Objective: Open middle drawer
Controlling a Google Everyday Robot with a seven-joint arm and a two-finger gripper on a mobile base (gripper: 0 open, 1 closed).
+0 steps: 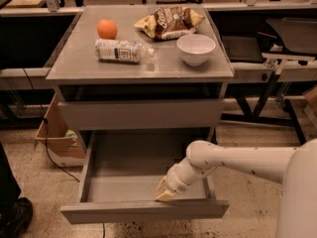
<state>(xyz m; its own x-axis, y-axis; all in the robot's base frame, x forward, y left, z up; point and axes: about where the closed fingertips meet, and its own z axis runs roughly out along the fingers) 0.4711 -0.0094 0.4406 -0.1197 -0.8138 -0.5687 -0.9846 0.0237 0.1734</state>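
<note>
I see a grey table (89, 66) carrying an orange (107, 29), a bottle (121, 50) on its side, a white bowl (196, 48) and a snack bag (168, 21). My gripper (166, 192) is inside the open middle drawer (131, 162).
</note>
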